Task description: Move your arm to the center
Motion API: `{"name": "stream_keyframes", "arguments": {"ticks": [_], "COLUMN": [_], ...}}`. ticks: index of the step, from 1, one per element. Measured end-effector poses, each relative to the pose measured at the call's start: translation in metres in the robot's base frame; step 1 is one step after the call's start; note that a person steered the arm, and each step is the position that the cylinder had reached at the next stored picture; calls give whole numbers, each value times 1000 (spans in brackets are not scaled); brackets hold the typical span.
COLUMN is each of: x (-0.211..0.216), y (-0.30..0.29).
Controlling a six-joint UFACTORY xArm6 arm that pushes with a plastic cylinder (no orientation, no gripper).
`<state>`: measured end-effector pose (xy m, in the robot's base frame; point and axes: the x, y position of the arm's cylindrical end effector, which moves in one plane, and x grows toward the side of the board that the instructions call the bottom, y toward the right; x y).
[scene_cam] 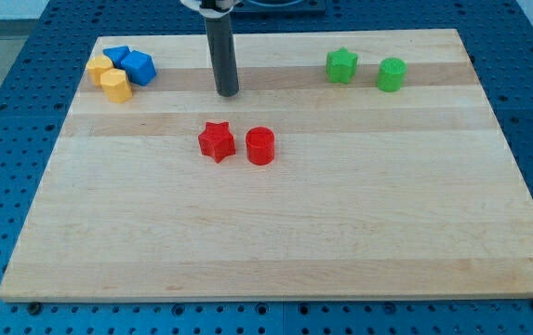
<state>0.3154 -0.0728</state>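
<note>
My tip (227, 92) touches the wooden board (275, 233) near the view's top, left of the middle. A red star block (217, 141) lies just below the tip, apart from it. A red cylinder (259, 146) stands to the right of the star. The rod rises straight up out of the view's top.
At the top left, a blue block (115, 55), a blue cube (139, 68) and two yellow blocks (99, 68) (115, 85) sit clustered together. At the top right stand a green block (341, 65) and a green cylinder (391, 74).
</note>
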Motion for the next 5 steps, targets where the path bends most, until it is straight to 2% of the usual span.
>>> {"name": "stream_keyframes", "arguments": {"ticks": [1, 3, 4, 5], "x": [8, 18, 27, 55], "y": [-13, 25, 24, 150]}}
